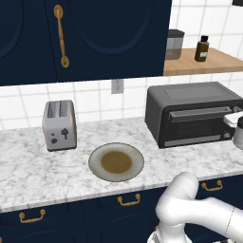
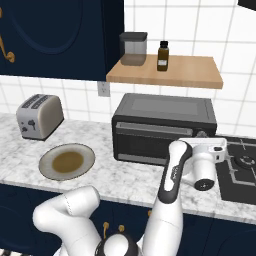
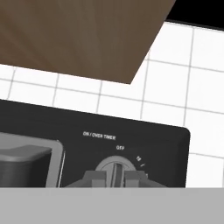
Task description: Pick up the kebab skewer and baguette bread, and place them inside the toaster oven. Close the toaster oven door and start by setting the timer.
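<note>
Your oven (image 2: 164, 125) is a dark grey box standing on the marble tabletop (image 1: 28, 166) against the tiled wall, under a wooden shelf (image 2: 170, 70). Its door (image 2: 145, 137) is up and shut, a wide panel with a dark window and a bar handle (image 1: 197, 114) along the top edge. In the hand view you see the right end of the oven's front: a round timer knob (image 3: 114, 168) under the white lettering "ON / OVEN TIMER", with "OFF" printed just above the dial. Your tool (image 3: 114, 179) sits right on that knob, its two dark fingers (image 3: 94, 178) pressed in against the knob's raised centre bar from either side, so it is pinching the knob. In the right base view you can see the white hand at the oven's right front corner, level with the door, and the arm rising to it from below. Farther out, to the oven's left on the tabletop, lies a round plate (image 1: 95, 163) with a brown centre, and beyond it stands a silver two-slot toaster (image 1: 59, 126). On the shelf above you have a grey lidded canister (image 2: 133, 48) and a small brown bottle (image 2: 163, 56). A black stove (image 2: 240, 170) lies just to the oven's right, and dark blue cabinets (image 1: 95, 38) hang above the toaster.
</note>
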Motion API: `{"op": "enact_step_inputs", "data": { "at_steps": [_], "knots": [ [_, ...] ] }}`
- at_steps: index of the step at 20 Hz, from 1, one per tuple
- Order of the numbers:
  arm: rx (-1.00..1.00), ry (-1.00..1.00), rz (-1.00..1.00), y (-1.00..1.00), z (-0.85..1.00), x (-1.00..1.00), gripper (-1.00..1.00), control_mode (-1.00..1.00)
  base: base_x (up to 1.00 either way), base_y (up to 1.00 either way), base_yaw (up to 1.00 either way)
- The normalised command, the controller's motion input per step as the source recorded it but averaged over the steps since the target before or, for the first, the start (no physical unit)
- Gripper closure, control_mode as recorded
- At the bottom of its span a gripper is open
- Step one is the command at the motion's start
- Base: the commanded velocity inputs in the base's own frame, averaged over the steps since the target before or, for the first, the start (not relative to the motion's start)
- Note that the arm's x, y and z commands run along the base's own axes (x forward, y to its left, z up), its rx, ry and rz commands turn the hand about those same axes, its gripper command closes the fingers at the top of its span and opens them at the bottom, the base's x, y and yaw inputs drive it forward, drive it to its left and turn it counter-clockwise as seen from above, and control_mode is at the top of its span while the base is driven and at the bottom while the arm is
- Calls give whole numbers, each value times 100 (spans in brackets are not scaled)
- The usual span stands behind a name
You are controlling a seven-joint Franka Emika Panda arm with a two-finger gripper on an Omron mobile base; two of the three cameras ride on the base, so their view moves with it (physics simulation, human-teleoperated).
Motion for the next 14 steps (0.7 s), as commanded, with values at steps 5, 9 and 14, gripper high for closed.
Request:
{"op": "enact_step_inputs", "data": {
  "at_steps": [5, 9, 14],
  "knots": [
    [0, 0, 0, 13, 7, 0, 100, -100, 0, 0, 0],
    [4, 0, 0, 0, 12, 0, 100, -100, 0, 0, 0],
    [11, 0, 1, 6, 19, 2, 100, -100, 0, 0, 0]
  ]
}}
